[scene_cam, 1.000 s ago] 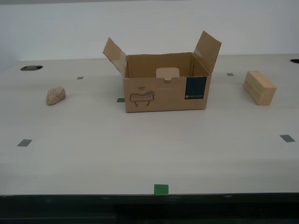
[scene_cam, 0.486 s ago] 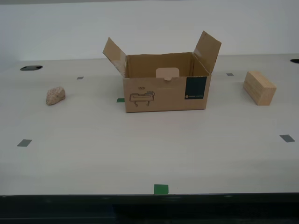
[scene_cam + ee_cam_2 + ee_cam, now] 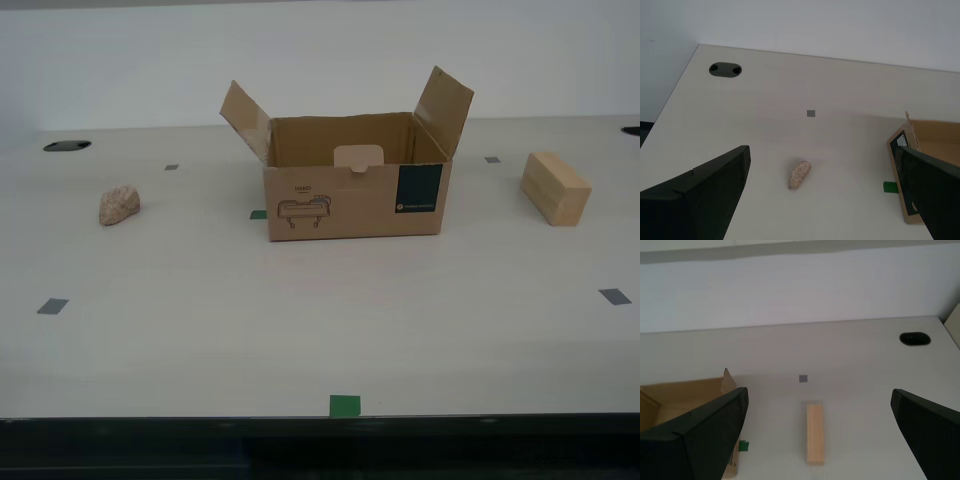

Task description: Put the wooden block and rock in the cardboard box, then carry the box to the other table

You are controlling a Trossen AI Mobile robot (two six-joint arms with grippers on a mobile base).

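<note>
A: Anything different from a second ago?

B: Nothing. The brown corrugated cardboard box (image 3: pixel 355 190) with raised side flaps, the small speckled beige-pink rock (image 3: pixel 119 205) and the pale tan rectangular wooden block (image 3: pixel 555 187) sit exactly where they were on the smooth off-white table (image 3: pixel 300 330). I judge the task has not yet begun: the box looks empty and both items lie outside it.

A: Where are they?

B: The box stands mid-table; the rock lies well apart from it toward the exterior view's left, the block well apart toward the exterior view's right.

A: And the tools?

B: My second tool (image 3: pixel 830 200) hangs above the rock with its jaws spread wide, touching nothing. My first tool (image 3: pixel 817 437) hangs above the block, jaws likewise wide apart and empty. Each seems lined up for a descent onto its item.
</note>
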